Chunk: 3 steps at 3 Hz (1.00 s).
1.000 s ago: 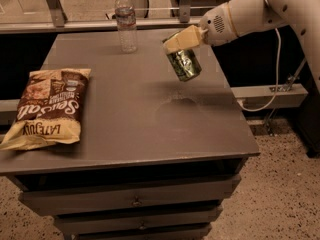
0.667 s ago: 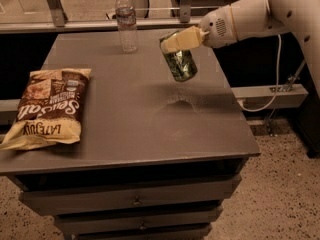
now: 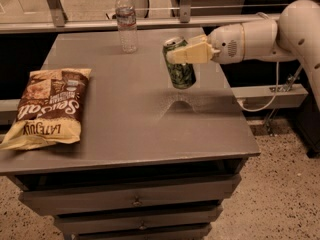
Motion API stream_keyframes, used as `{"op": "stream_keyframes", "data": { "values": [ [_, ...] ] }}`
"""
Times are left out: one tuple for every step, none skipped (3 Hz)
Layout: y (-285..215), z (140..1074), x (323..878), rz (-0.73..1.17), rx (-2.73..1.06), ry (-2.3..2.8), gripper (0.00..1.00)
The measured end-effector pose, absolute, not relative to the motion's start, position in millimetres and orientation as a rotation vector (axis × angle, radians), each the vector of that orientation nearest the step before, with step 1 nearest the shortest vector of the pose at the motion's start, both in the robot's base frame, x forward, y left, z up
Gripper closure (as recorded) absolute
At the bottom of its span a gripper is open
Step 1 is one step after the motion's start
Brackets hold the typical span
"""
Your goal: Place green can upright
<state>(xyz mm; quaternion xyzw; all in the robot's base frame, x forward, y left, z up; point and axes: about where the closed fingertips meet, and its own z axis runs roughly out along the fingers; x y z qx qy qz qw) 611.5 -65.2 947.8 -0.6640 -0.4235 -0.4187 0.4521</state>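
Observation:
The green can [image 3: 181, 71] is dark green with pale lettering and a silver pull-tab top. It hangs nearly upright, a little tilted, just above the grey table top [image 3: 125, 129] right of the middle. My gripper [image 3: 176, 54] reaches in from the right and is shut on the can's upper part. The white arm [image 3: 260, 36] stretches off to the right edge of the view.
A clear plastic water bottle [image 3: 127, 21] stands at the table's back, left of the can. A brown and yellow chip bag [image 3: 47, 106] lies flat at the left. The table's right edge is close under the arm. Drawers sit below the front edge.
The gripper has moved the can a little way over the table at about the same height, and the can stands more nearly upright than before.

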Motion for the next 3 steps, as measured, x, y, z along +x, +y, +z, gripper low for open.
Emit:
{"op": "stream_keyframes", "data": {
  "values": [
    [-71,938,605,-1.106,-1.523,-1.047,1.0],
    [-76,929,606,-1.174,-1.447,-1.023,1.0],
    [-81,917,607,-1.215,-1.394,-1.0,0.97]
  ]
}}
